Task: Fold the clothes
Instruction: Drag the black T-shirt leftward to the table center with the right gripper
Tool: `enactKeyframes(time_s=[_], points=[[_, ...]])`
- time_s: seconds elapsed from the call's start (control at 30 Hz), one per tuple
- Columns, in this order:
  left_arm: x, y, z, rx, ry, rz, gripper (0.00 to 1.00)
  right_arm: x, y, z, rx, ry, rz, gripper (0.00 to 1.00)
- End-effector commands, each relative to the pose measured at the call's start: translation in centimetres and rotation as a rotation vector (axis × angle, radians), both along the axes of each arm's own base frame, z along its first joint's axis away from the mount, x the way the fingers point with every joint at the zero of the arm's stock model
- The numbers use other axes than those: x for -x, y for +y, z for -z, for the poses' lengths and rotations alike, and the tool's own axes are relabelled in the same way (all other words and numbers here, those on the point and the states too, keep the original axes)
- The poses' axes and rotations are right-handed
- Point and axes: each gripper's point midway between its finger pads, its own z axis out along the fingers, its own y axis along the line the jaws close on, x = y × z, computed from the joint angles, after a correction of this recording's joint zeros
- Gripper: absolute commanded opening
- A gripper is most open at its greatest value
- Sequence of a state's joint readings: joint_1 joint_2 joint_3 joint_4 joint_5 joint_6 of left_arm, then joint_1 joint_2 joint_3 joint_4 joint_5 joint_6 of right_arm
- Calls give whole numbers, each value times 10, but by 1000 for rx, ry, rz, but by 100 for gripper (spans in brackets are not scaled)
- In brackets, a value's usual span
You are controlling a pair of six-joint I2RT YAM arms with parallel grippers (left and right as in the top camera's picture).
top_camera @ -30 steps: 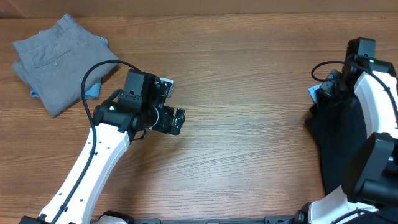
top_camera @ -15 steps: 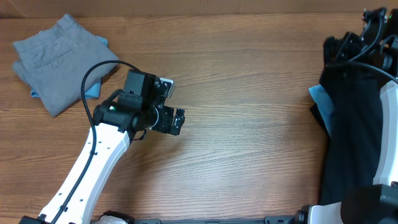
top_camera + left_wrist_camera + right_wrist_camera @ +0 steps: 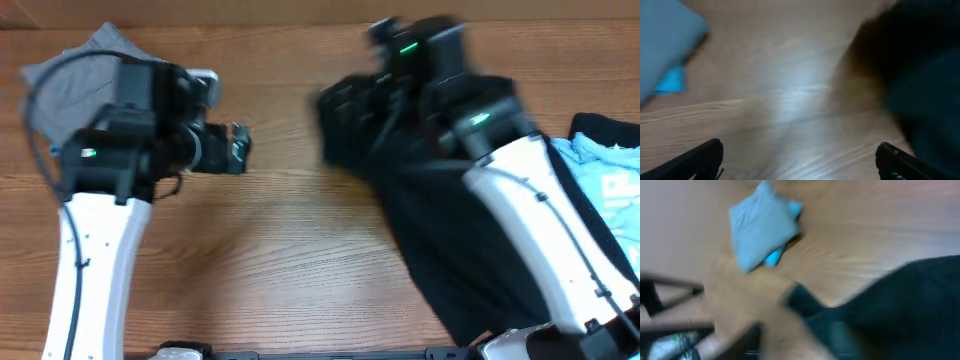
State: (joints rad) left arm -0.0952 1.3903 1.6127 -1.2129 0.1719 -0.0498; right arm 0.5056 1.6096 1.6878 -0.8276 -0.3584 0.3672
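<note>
The black T-shirt (image 3: 450, 230) trails in a long blurred band from the table's middle back to the front right, under my right arm. My right gripper (image 3: 350, 105) is at the shirt's far left end. Motion blur hides whether its jaws still pinch the cloth. In the right wrist view the black T-shirt (image 3: 900, 310) fills the lower right. My left gripper (image 3: 235, 150) stands open over bare wood at the left, nothing between its fingers (image 3: 710, 157). The black T-shirt (image 3: 920, 75) shows to its right. Grey trousers (image 3: 95, 50) lie folded at the back left, partly behind the left arm.
A light-blue printed tee (image 3: 610, 165) lies at the far right edge on black cloth. A small blue item (image 3: 672, 80) pokes out from under the grey trousers (image 3: 665, 45). Bare wood lies between the two grippers and along the front left.
My right arm has swept from the far right to the table's middle, pulling the black T-shirt along and uncovering the light-blue tee. My left arm has moved left and back toward the trousers.
</note>
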Motion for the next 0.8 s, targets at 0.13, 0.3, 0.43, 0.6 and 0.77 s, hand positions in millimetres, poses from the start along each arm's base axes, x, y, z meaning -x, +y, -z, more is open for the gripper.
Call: enactKeyframes(time_s=[0.13,0.3,0.43,0.6,0.77], points=[[-6,12,-43,-23,-115,-18,100,-5,-32,-31,164,-113,233,92],[-14,-5,-23,-9,-53,36,100,-11,-86,-73,153,-134,358,92],[-27,-36,22,-34,77,140,100,-5,-121,-107,123,-172,434,92],[-38,-78,96,-94,256,308,100,11,-144,-133,94,-217,477,92],[-58,-100,165,-120,362,365,100,26,-152,-141,89,-227,484,92]])
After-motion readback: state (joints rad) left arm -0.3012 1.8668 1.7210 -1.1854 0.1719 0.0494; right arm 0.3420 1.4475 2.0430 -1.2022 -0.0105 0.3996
